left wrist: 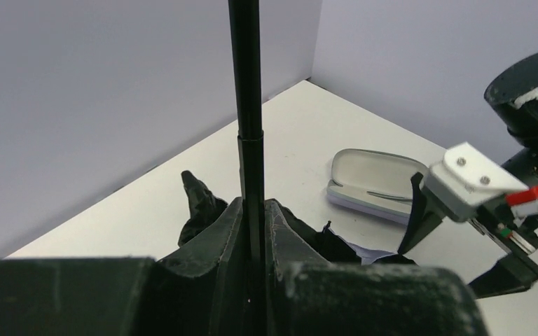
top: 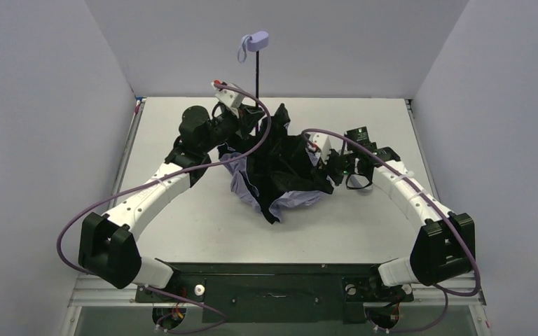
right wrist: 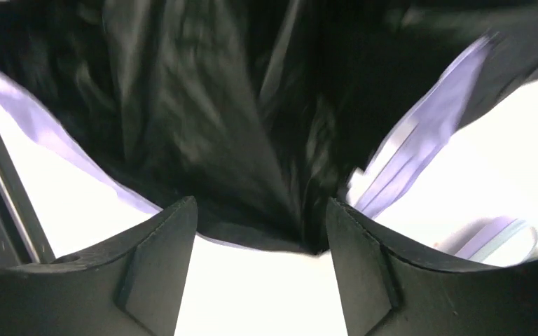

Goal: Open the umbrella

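Top external view: the umbrella point(top: 284, 157) sits on the table point(top: 203, 231), limp canopy point(top: 249, 189) slumped, shaft point(top: 258, 77) upright. Left wrist view: the left tool point(left wrist: 253, 224) is clamped on the thin, stiff shaft, the soundest hold, I'd judge. Right wrist view: the right tool point(right wrist: 261, 217) gapes empty before the slippery-looking canopy.

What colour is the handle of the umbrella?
Pale lavender; the handle shows best in the top external view.
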Robot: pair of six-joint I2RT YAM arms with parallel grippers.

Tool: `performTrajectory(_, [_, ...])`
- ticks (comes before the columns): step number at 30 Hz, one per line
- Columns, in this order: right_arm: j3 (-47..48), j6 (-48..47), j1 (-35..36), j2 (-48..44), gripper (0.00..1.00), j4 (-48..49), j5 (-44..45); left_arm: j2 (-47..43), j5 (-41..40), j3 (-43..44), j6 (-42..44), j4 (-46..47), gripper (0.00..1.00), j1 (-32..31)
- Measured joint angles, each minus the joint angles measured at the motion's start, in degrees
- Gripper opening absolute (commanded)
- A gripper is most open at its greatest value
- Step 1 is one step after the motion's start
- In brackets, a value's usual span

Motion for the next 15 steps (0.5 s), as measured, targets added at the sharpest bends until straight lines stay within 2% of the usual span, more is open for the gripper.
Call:
performTrajectory(3, [2.64,7.56,0.55,-0.31,0.56,5.25,-1.86,0.48,0.63,0.02,-0.46,0.35,0.00,-0.46])
performTrajectory(10, [6.01,33.99,3.78,1.16,0.50,27.63,-2.10,1.79,0.98,1.55,-2.05,0.42,0.00,-1.03])
performTrajectory(15, [9.05,43.67,8.79,6.58,0.37,37.73,-0.85,1.81,1.42,2.60,-3.13,0.70,0.00,-1.29])
